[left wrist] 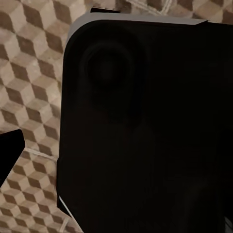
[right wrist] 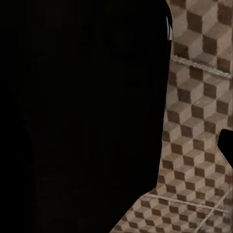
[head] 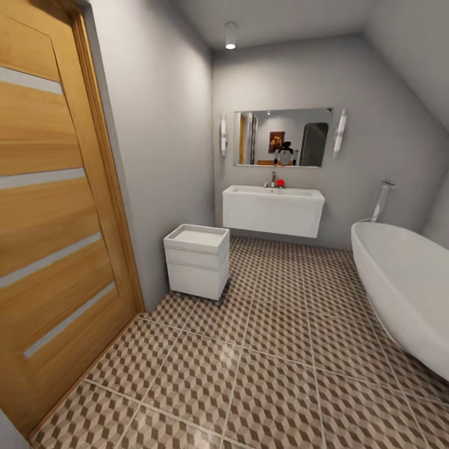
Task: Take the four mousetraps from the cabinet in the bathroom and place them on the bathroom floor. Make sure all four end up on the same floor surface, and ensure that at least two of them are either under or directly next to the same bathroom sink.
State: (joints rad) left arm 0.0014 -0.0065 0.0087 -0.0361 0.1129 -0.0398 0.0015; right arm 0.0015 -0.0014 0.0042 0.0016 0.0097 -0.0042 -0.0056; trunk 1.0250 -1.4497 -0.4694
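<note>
From the head camera, sweeping left to right: a tall wooden door (head: 53,212) stands at the left, then a small squarish white two-drawer unit (head: 196,260) against the grey wall, the wide white bathroom sink (head: 273,211) hung on the far wall under a mirror (head: 282,137), and the oval white tub (head: 405,290) at the right edge, all around the cube-patterned bathroom floor (head: 274,368). The wrist cameras add what the head view lacks, a close look down at those same tiles (left wrist: 29,77) past a big dark body of the robot (left wrist: 145,131), with a pale grout line (right wrist: 201,68) running through. Whether either claw is apart or together I cannot tell, so the sink's place relative to a claw can't be judged; it sits across the room at the far wall.
</note>
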